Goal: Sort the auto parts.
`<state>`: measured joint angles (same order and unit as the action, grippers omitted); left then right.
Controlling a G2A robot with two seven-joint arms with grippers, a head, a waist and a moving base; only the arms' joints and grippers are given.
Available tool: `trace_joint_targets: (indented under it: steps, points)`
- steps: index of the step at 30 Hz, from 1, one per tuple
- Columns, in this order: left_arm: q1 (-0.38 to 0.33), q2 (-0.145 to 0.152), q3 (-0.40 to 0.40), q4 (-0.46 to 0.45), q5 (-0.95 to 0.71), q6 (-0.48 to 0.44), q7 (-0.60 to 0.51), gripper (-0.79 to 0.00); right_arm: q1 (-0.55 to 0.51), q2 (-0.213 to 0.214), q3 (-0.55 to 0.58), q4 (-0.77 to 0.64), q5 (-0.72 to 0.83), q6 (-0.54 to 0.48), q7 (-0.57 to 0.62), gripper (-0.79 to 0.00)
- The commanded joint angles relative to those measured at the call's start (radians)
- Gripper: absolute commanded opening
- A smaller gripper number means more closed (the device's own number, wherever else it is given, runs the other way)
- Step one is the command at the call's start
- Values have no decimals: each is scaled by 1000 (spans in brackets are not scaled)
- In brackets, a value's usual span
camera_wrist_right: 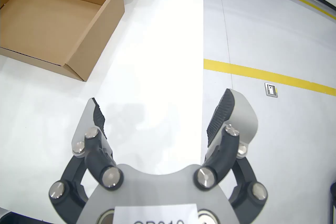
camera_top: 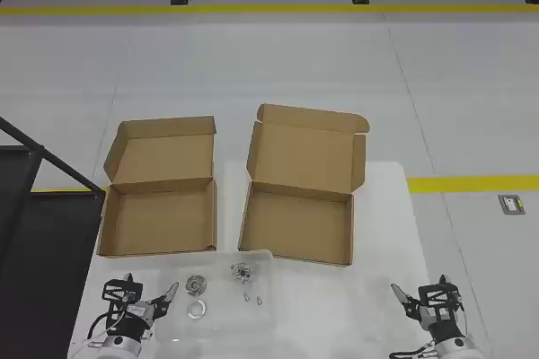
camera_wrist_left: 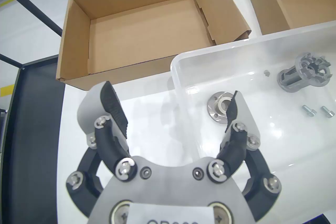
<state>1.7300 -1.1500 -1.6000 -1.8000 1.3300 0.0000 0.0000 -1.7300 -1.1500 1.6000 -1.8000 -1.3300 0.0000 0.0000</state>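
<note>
A clear plastic tray (camera_top: 217, 334) (camera_wrist_left: 181, 83) at the table's front holds the auto parts: a round metal flange (camera_top: 195, 285) (camera_wrist_left: 219, 105), a grey splined hub (camera_top: 242, 270) (camera_wrist_left: 305, 72), a ring (camera_top: 196, 310) and two small bolts (camera_top: 252, 298) (camera_wrist_left: 309, 110). My left gripper (camera_top: 140, 294) (camera_wrist_left: 170, 101) hangs open over the tray's left rim, empty. My right gripper (camera_top: 424, 294) (camera_wrist_right: 160, 107) is open and empty above bare table at the front right. Two open cardboard boxes stand behind the tray, the left box (camera_top: 158, 215) (camera_wrist_left: 141, 33) and the right box (camera_top: 296, 224) (camera_wrist_right: 50, 22), both empty.
A black stand (camera_top: 18, 233) (camera_wrist_left: 29, 135) borders the table on the left. The table's right edge (camera_wrist_right: 202, 57) runs close beside my right gripper, with floor and a yellow line (camera_top: 481, 184) beyond. Bare white tabletop lies between the tray and the right gripper.
</note>
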Motion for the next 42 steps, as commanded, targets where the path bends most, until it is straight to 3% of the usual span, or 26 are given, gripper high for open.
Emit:
trace_joint_targets:
  steps: [1, 10, 16, 24, 38, 42]
  points:
    - [0, 0, 0, 0, 0, 0, 0, 0, 0, 0, 0, 0, 0, 0, 0, 0]
    - [0, 0, -3, -4, -8, -13, 15, 0, 1, -1, -5, -4, -5, -4, -7, 0]
    - [58, 2, -63, -31, -72, -116, 151, 0, 8, 0, -35, -72, -56, -64, 39, 0]
    - [146, 8, -152, -64, -81, -246, 321, 0, 83, -5, -147, -245, -131, -120, 232, 0]
    - [149, 8, -155, -64, -78, -257, 326, 0, 90, -6, -158, -256, -130, -132, 245, 0]
    - [150, 9, -162, -69, -92, -297, 343, 0, 106, -6, -199, -266, -202, -161, 224, 0]
